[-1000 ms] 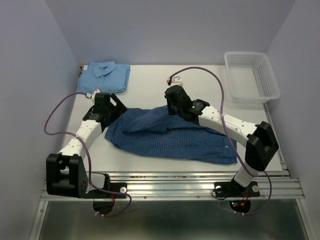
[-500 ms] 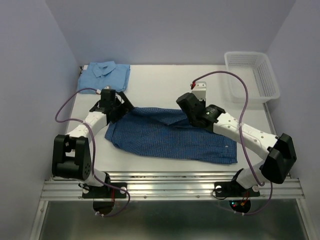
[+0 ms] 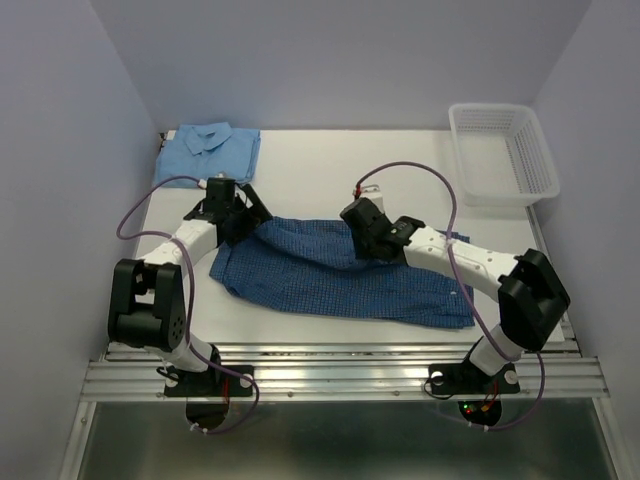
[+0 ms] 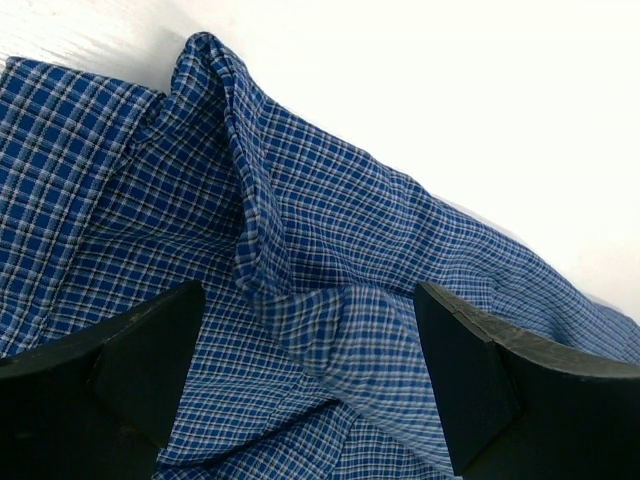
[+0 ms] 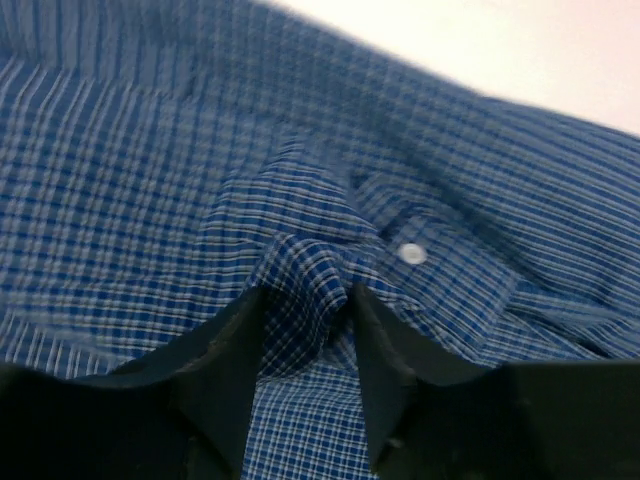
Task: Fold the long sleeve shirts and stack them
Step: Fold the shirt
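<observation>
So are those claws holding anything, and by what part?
The right gripper is opening around a fold of the dark blue shirt near a button; the left gripper is open, holding nothing.

This is a robotics lab test cell. Plain pale lavender panel walls [image 3: 60, 150] box in a flat white tabletop [image 3: 320, 160] on three sides. A ribbed aluminium mounting rail [image 3: 340, 372] spans the 6 o'clock edge. It carries two black-and-white robot arms, the left arm [image 3: 140, 312] at 7 o'clock and the right arm [image 3: 470, 262] at 5 o'clock, both trailing loose purple cables [image 3: 410, 166].
</observation>
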You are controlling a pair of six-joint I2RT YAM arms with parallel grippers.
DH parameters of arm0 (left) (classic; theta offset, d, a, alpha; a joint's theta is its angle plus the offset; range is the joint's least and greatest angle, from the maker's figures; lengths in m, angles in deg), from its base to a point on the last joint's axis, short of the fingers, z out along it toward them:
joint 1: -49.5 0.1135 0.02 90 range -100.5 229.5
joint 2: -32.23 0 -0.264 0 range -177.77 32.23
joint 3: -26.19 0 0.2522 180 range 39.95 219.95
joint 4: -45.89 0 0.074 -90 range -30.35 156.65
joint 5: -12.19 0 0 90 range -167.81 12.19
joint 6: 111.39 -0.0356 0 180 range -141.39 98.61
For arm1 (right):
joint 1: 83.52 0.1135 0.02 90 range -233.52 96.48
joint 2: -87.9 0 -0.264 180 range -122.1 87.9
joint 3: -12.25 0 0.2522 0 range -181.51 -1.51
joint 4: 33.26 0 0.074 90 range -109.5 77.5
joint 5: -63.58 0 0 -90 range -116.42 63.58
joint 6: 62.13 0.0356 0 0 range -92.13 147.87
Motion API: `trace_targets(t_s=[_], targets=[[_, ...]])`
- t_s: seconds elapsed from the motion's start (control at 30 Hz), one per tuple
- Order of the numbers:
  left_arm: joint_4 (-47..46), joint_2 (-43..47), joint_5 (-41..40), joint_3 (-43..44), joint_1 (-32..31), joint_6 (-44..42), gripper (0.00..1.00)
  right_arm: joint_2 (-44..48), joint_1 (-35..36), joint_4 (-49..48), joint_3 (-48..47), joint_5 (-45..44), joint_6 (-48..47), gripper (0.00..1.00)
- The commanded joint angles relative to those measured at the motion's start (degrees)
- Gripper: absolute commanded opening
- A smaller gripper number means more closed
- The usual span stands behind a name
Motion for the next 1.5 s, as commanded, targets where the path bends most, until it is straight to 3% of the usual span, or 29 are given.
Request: trace_targets(t_s=[0.0,0.13,0.17,0.23,0.33,0.4,0.53,0.63,0.87,1.23,1.33,1.37,1.4,1.47], targets=[[1.6,-1.0,-1.7,3.0,-0.2,-1.0,0.99,-0.9,0.1,-3.6,1.2,17.1,-7.0,0.51],[3.5,-1.5,-4.5,4.0,-0.2,-1.7,0.99,2.6,0.1,-5.4,3.6,26.0,-10.8,0.67],[3.7,-1.5,-5.0,4.1,-0.3,-1.7,0.99,4.7,0.1,-5.4,3.9,26.6,-11.3,0.81],[3.5,-1.6,-4.8,4.3,-0.3,-1.7,0.99,6.9,0.1,-5.3,4.2,23.2,-9.4,1.0],[3.3,-2.1,-4.5,4.7,-0.3,-1.7,0.99,10.5,-0.5,-5.4,4.7,12.8,-5.8,1.0],[3.4,-2.2,-4.5,5.0,-0.3,-1.7,0.99,12.4,-2.1,-5.1,5.0,11.2,-3.6,1.0],[3.5,-1.9,-4.6,5.7,-0.3,-1.9,0.99,14.1,-14.7,-4.0,7.5,15.0,3.7,1.0],[3.1,-1.5,-3.4,6.2,-0.3,-2.1,0.99,13.7,-18.5,-4.1,9.6,17.7,4.1,1.0],[2.9,-2.4,-2.6,7.0,-0.3,-2.7,0.99,6.9,-18.5,-3.8,10.6,22.2,-2.8,1.0],[3.0,-1.8,-2.4,5.8,-0.3,-2.6,0.99,0.9,-18.5,-4.9,12.2,22.9,-2.8,1.0],[3.0,-1.7,-2.4,5.6,-0.3,-2.5,0.99,1.8,-18.5,-7.6,13.4,22.9,-2.4,0.89],[3.0,-1.6,-2.2,5.5,-0.3,-2.5,0.99,1.9,-18.5,-8.0,13.4,22.9,-2.1,0.76],[3.0,-1.5,-2.3,5.5,-0.3,-2.5,0.99,2.2,-18.5,-7.9,13.2,21.8,-1.5,0.49],[3.1,-1.6,-2.5,5.3,-0.3,-2.6,0.99,3.8,-18.5,-7.1,12.7,20.5,-0.7,0.29]])
